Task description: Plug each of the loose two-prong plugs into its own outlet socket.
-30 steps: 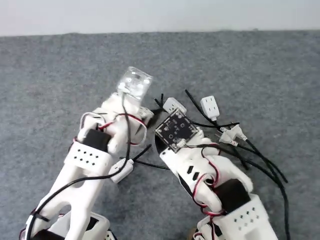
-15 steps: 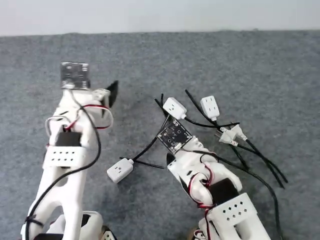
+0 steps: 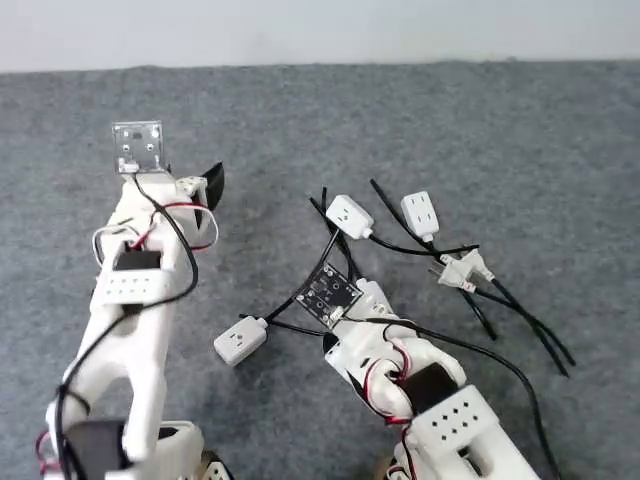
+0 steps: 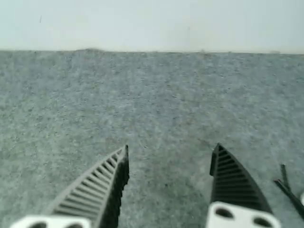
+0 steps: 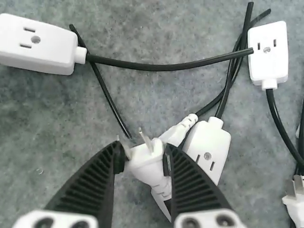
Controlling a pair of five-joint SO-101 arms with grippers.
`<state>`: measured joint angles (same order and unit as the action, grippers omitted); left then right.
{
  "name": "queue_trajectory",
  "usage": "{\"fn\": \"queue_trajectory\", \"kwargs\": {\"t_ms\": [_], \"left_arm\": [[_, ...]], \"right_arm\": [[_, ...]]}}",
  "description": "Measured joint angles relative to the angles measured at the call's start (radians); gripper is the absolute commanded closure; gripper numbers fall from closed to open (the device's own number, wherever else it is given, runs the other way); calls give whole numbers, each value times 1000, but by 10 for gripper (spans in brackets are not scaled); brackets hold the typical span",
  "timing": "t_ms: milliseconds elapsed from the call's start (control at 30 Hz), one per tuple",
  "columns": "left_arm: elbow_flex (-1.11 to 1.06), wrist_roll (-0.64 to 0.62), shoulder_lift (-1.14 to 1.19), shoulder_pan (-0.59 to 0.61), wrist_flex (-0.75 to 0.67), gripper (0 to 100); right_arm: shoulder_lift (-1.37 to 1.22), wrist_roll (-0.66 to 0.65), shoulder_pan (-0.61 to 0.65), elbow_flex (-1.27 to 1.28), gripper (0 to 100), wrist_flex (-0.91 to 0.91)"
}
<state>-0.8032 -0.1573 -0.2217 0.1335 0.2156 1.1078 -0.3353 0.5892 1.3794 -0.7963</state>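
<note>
My right gripper (image 5: 142, 151) is shut on a white two-prong plug (image 5: 146, 166), prongs pointing away from the wrist. A white socket (image 5: 207, 148) lies right beside that plug. Two more sockets lie farther off, one (image 5: 38, 43) to one side and one (image 5: 268, 56) to the other. In the high view the three sockets (image 3: 349, 215) (image 3: 419, 213) (image 3: 240, 341) lie around the right arm (image 3: 400, 360), and other loose plugs (image 3: 462, 270) rest to their right. My left gripper (image 4: 171, 156) is open over bare mat, far left of the sockets (image 3: 192, 186).
Black cords (image 3: 520, 320) trail from the sockets and plugs toward the near right and cross each other by the right arm. The grey mat (image 3: 520, 130) ends at a pale wall at the back.
The left arm has swung left, away from the sockets. The right arm has moved down toward the mat.
</note>
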Motion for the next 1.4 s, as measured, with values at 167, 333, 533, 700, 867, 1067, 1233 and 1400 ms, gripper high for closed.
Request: {"fn": "queue_trajectory", "kwargs": {"t_ms": [167,333,533,700,867,1067,1233,1400], "left_arm": [[92,-2,80,6,43,731],[110,-3,89,11,60,731],[110,-3,91,12,60,731],[110,-3,91,14,60,731],[110,-3,91,17,60,731],[110,-3,91,15,60,731],[110,-3,91,15,60,731],[110,-3,91,15,60,731]], "right_arm": [[-232,15,8,-103,990,35],[-578,25,126,-215,914,38],[-786,23,152,-358,708,-32],[-819,-32,153,-391,669,-92],[-806,-55,153,-411,669,-161],[-753,-58,152,-407,669,-213],[-753,-61,152,-381,669,-216],[-753,-61,152,-381,670,-216]]}}
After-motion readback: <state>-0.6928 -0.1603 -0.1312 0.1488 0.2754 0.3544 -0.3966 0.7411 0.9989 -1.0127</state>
